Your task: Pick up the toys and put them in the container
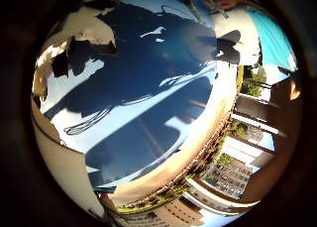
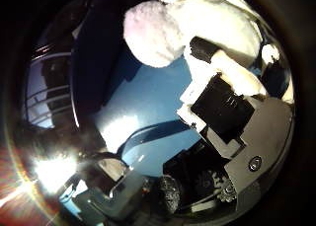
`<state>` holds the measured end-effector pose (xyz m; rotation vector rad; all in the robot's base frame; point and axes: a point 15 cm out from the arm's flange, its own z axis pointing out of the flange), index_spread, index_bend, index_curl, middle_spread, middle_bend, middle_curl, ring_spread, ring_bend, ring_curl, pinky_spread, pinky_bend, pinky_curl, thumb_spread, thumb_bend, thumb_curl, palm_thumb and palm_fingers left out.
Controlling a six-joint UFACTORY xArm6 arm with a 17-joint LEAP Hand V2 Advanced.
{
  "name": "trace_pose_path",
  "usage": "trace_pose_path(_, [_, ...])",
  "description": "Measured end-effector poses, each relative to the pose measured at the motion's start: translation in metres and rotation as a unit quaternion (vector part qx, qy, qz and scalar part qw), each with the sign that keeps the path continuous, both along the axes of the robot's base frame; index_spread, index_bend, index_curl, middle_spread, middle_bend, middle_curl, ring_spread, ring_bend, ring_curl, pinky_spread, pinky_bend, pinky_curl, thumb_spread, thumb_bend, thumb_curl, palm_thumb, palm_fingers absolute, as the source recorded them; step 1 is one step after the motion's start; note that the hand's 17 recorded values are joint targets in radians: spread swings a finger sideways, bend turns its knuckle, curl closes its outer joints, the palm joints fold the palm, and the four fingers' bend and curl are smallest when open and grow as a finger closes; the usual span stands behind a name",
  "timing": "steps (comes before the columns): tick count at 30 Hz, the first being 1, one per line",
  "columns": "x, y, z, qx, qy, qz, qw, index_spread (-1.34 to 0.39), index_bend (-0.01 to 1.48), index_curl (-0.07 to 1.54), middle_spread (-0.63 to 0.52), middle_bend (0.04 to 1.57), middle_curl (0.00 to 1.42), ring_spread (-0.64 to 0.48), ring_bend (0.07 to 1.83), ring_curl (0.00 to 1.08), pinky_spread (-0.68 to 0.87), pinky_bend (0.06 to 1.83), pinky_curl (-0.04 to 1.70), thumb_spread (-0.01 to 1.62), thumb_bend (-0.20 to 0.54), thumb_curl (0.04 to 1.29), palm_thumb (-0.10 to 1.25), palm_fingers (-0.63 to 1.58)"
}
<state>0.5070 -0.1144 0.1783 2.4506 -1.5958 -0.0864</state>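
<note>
In the right thumb side palm view a white plush toy (image 2: 212, 14) with a pale pink fluffy part (image 2: 153, 34) fills the space close to the palm. My right hand (image 2: 227, 108) shows as white and black fingers by the toy's underside, and it is open, not shut on the toy. Below the toy lies the glossy blue tabletop (image 2: 148, 98). The right little finger side palm view shows no toy, only the same blue tabletop (image 1: 139, 88) with dark shadows across it.
The tabletop has a tan edge (image 1: 193, 153) in the right little finger side palm view. Beyond that edge are buildings and trees (image 1: 243, 158). A teal shape (image 1: 269, 37) lies past the table's far side. A bright glare (image 2: 49, 172) shows in the thumb side view.
</note>
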Motion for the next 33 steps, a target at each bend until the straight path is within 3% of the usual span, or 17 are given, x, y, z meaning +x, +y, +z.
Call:
trace_pose_path(11, [-0.030, -0.017, 0.062, 0.006, 0.004, -0.024, 1.000, -1.01, 0.74, 0.29, -0.29, 1.12, 1.13, -0.12, 1.46, 0.81, 0.14, 1.65, 0.61, 1.04, -0.011, 0.71, 1.08, 0.91])
trace_pose_path(16, [-0.025, 0.000, 0.115, 0.039, -0.016, -0.028, 0.999, -1.07, 0.79, 0.35, -0.29, 1.15, 1.17, -0.12, 1.51, 0.82, 0.13, 1.67, 0.65, 1.05, -0.011, 0.75, 1.07, 0.87])
trace_pose_path(22, [-0.023, 0.046, 0.183, 0.084, -0.029, -0.011, 0.996, -1.11, 0.81, 0.44, -0.29, 1.18, 1.20, -0.12, 1.54, 0.83, 0.12, 1.69, 0.69, 1.06, -0.013, 0.79, 1.06, 0.83])
trace_pose_path(26, [-0.027, 0.092, 0.221, 0.091, -0.065, 0.023, 0.993, -1.13, 0.81, 0.50, -0.29, 1.20, 1.21, -0.12, 1.56, 0.83, 0.11, 1.70, 0.72, 1.06, -0.013, 0.80, 1.06, 0.81])
trace_pose_path(33, [-0.031, 0.184, 0.247, 0.096, -0.099, 0.061, 0.989, -1.17, 0.78, 0.66, -0.28, 1.24, 1.22, -0.12, 1.60, 0.83, 0.11, 1.71, 0.76, 1.06, -0.014, 0.83, 1.05, 0.77])
